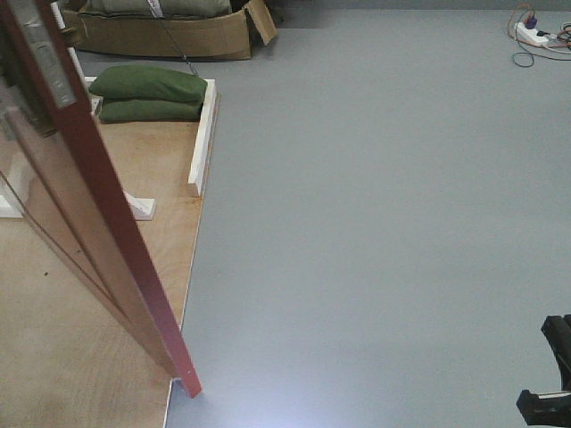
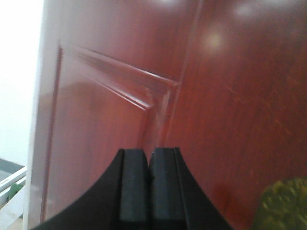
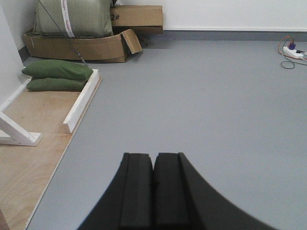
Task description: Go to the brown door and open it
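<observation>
Left wrist-mounted view first: the left hand [image 2: 149, 189] has its two black pads pressed together with nothing between them. It sits right up against the brown door [image 2: 230, 96], which fills the whole shot. I can't tell if the tips actually touch the wood (too blurry). The brass backplate [image 2: 286, 205] pokes into the lower right corner, so the hand is just beside the handle area and not on it.

The right hand [image 3: 153, 191] is also closed on nothing, and it points out over the open grey floor [image 3: 216, 105], well away from the door.

From the front camera the door shows edge-on at the far left. It's swung at an angle over the plywood platform [image 1: 53, 330], so my guess is the opening is already under way. The next move probably calls for a sideways sweep with the left arm to swing it wider, or for the base to shift so the arm has room.

As for containers, there's a battered cardboard box [image 3: 81, 48] against the back wall with a big green sack [image 3: 79, 17] sitting in it. Two green sandbags [image 3: 56, 75] are stacked outside it, by the white beam [image 3: 81, 101].
</observation>
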Robot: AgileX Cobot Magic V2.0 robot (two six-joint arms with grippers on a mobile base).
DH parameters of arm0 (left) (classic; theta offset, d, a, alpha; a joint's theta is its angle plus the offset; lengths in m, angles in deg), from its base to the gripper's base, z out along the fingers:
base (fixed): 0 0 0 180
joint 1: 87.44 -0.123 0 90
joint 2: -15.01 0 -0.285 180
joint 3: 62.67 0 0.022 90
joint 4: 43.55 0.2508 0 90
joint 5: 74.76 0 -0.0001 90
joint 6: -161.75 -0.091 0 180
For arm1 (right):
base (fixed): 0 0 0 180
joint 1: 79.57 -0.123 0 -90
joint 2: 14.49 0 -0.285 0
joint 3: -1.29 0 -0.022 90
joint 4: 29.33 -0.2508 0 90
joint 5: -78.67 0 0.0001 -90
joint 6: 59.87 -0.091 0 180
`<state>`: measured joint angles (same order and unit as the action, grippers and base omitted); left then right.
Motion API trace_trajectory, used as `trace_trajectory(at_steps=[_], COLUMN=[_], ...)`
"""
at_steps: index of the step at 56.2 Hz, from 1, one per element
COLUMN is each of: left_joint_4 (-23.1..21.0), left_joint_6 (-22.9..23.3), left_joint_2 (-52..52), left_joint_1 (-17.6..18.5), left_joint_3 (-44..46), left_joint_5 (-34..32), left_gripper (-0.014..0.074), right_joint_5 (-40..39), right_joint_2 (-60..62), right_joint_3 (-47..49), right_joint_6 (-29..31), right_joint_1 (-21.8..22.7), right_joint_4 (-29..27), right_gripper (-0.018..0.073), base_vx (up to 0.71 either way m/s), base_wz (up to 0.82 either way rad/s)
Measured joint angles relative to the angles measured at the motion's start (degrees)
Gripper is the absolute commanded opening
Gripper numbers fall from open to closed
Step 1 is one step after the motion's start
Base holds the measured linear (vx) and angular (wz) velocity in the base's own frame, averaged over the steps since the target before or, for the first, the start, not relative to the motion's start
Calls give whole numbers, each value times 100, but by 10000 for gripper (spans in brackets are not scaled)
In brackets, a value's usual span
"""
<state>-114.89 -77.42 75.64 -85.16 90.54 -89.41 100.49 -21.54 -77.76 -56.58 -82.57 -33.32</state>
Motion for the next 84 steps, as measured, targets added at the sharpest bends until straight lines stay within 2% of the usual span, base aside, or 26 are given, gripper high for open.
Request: trace_trajectory(at_steps=[14,22,28,48,62,84], left_joint_4=[550,1263,1555,1595,1595,1601], left_joint_6=[0,-5,-5,-5,-1,1], left_joint_2=[252,408,566,884,939,939], left_joint_1=[463,679,846,974,981,992], left_joint_3=[59,328,501,612,618,618], left_joint_5=[243,808,1041,792,1039,1033], left_gripper=[-3,-3,-3,-3,-3,-3], right_joint_5=[0,0,0,0,0,0], right_joint_2=[0,0,0,0,0,0], right_joint_3=[0,0,0,0,0,0], right_joint_6=[0,0,0,0,0,0], right_joint_1=[0,0,0,0,0,0], right_joint_4=[0,0,0,0,0,0], right_gripper=[0,0,0,0,0,0], base_vx=[0,0,0,0,0,0], base_wz=[0,0,0,0,0,0])
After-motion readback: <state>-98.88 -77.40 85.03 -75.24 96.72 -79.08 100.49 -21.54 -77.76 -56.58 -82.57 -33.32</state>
